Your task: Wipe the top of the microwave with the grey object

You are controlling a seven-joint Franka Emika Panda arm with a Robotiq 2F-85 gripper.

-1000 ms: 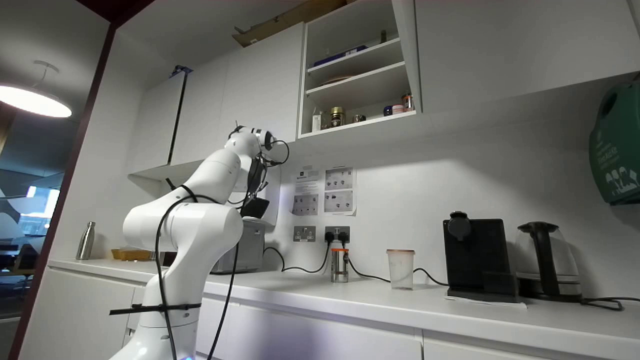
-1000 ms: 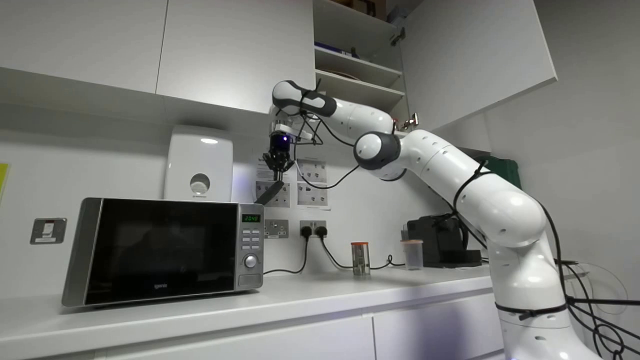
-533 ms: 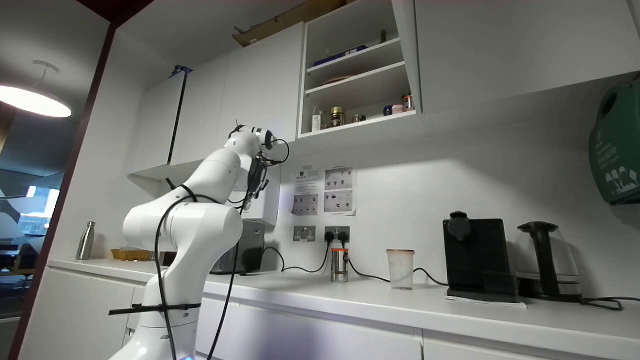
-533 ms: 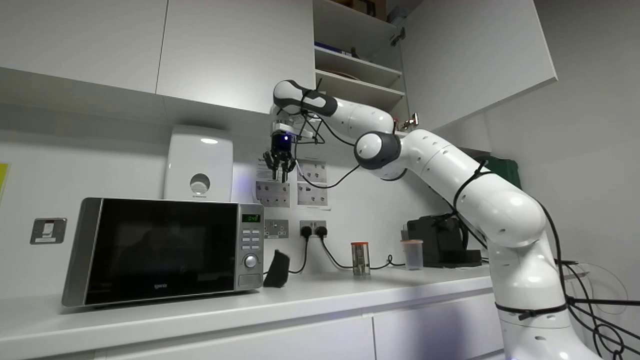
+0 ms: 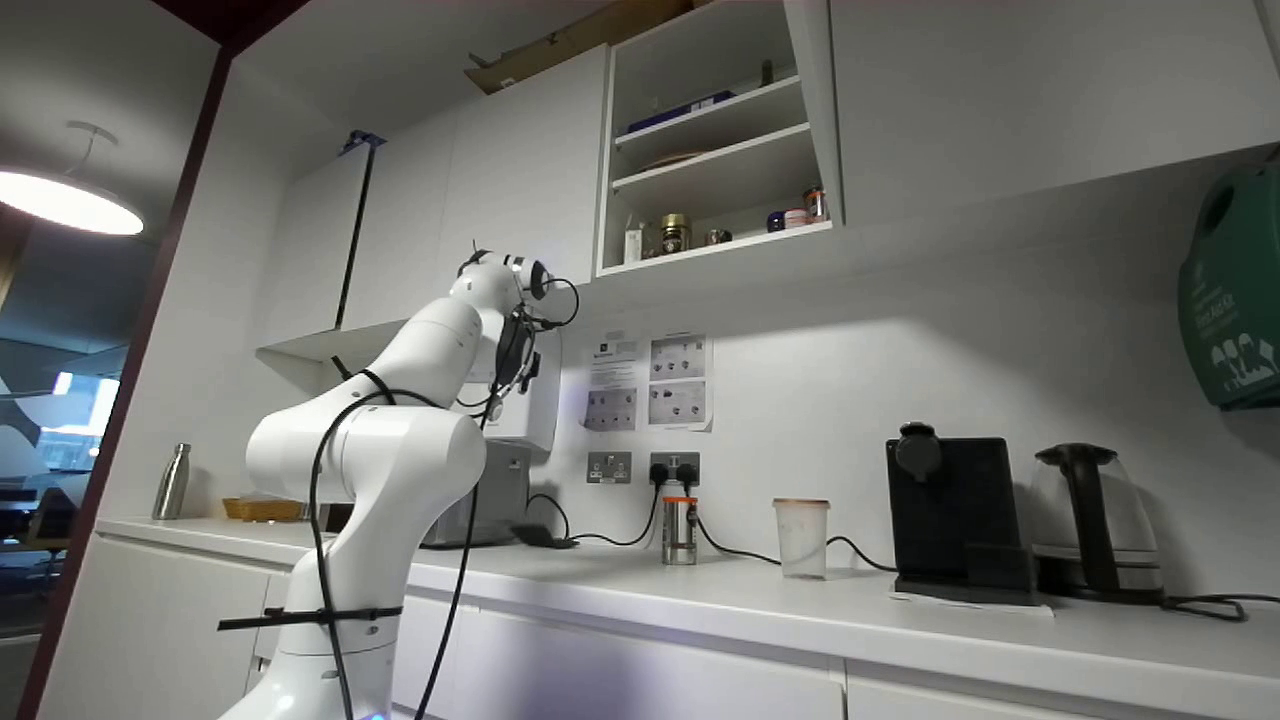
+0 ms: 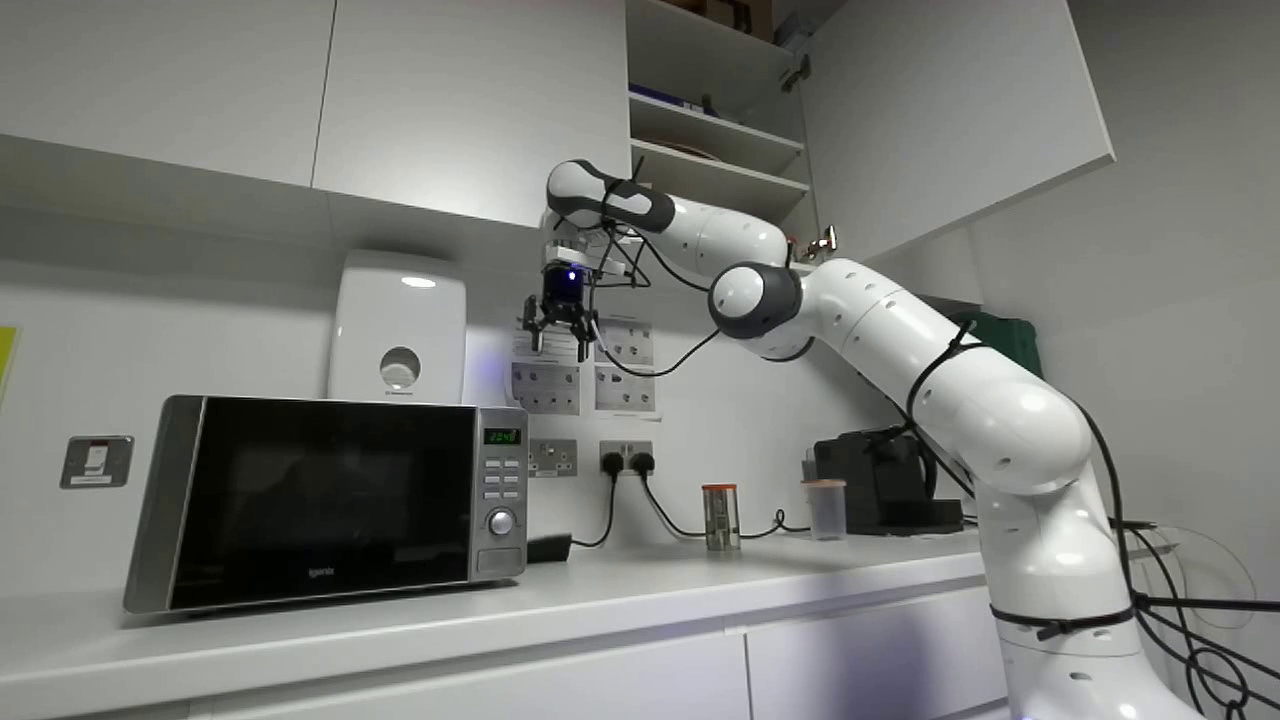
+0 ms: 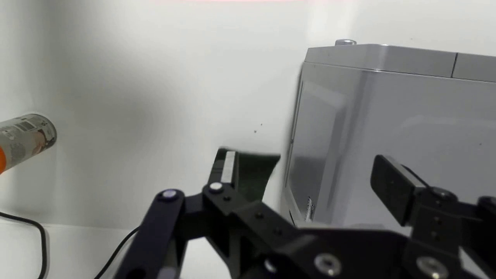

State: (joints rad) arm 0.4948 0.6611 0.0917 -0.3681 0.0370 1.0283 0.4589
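The microwave [image 6: 330,490], silver-grey with a dark glass door, stands on the counter; its top and side [image 7: 418,116] fill the right of the wrist view. My gripper [image 6: 560,350] hangs open above its right-hand end, with nothing held. In the wrist view the open gripper [image 7: 305,155] has its fingers wide apart. The grey object [image 6: 549,548], dark and flat-looking, lies low on the counter beside the microwave, well below the fingers. An exterior view shows this grey object [image 5: 542,536] near the power cable. Part of it [image 7: 254,174] is hidden behind a finger in the wrist view.
An orange-lidded tin [image 6: 721,517] and a plastic tub [image 6: 826,510] stand farther along the counter, before the black coffee machine [image 5: 960,520] and kettle [image 5: 1095,525]. Cables run along the wall. A white dispenser [image 6: 397,325] hangs behind the microwave, under wall cupboards.
A second ago my gripper was shut on the grey object above the microwave's corner. The jaws have opened, and the object has dropped onto the counter beside the microwave. The arm has hardly moved.
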